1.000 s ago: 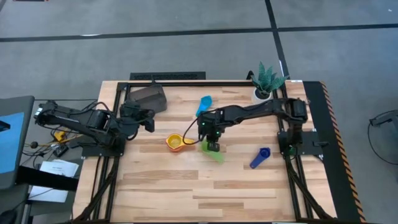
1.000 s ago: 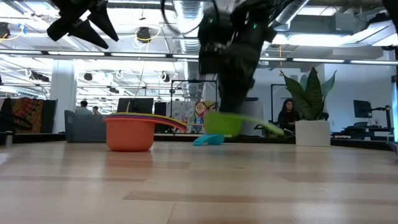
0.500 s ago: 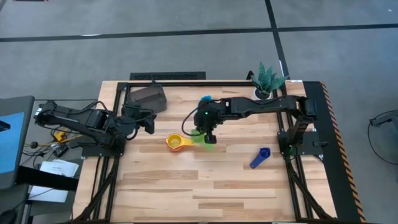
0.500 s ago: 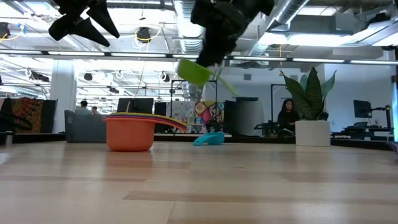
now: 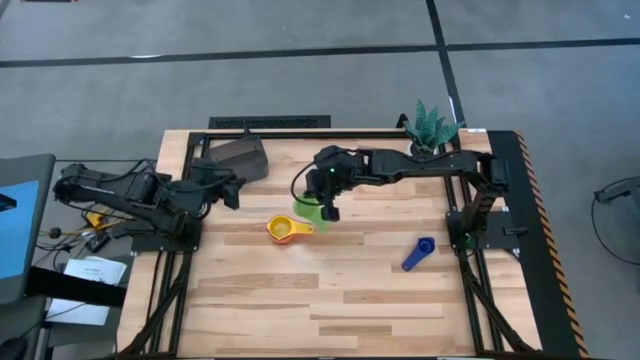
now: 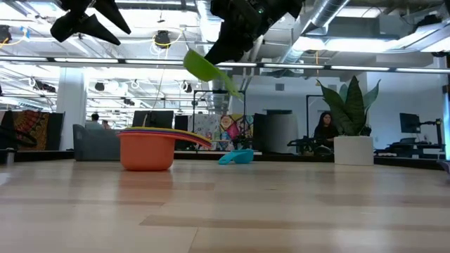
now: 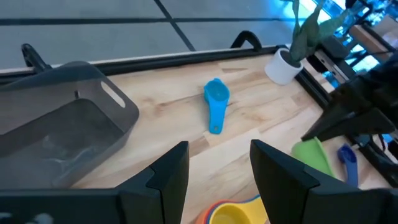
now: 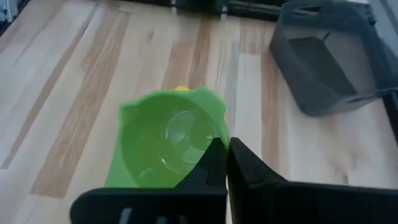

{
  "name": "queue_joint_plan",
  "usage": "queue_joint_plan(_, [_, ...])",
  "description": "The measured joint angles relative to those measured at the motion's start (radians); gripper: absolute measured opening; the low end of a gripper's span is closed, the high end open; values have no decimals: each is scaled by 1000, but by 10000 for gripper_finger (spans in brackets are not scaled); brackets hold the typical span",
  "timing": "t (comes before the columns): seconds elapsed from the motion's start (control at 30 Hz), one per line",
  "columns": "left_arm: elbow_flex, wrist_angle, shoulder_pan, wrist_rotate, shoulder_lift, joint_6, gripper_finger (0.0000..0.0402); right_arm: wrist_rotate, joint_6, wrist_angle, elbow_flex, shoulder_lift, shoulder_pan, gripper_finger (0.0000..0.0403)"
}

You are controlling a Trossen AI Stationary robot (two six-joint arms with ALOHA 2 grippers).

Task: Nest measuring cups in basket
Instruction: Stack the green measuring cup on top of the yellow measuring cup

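Near the worktop's right edge lies the dark blue cup [image 5: 418, 252]. At mid-worktop the right end effector [image 5: 327, 209] grips the green cup [image 5: 309, 208] aloft beside the nested stack [image 5: 284, 229]. The left end effector [image 5: 233, 187], fingers parted, hovers beside the basket [image 5: 236, 158] at the far left corner.

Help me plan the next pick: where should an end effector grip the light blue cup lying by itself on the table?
Grip the light blue cup by its flat handle, coming from above: the handle lies flat, pointing away from the plant pot, with bare wood on both sides.
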Motion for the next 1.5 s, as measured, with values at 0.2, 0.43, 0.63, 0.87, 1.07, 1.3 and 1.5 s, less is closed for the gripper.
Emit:
queue_joint_plan(0.2, [0,0,0,-25,1,7,160,-2,2,39,0,0,-18,5])
queue_joint_plan(0.43, [0,1,18,-37,1,7,160,-34,7,51,61,1,-38,5])
queue_joint_plan(0.63, [0,2,39,-27,1,7,160,-61,7,48,100,1,-70,4])
queue_joint_plan(0.87, [0,4,49,-24,1,7,160,-89,2,-37,212,105,-77,4])
queue_joint_plan(1.07, [0,11,49,-5,1,-1,160,-135,-1,-103,371,235,-61,4])
queue_joint_plan(1.3, [0,11,49,17,1,-1,160,-178,-38,-145,461,328,-49,4])
queue_joint_plan(1.5, [0,9,49,13,1,14,160,-207,-80,-169,475,365,-27,4])
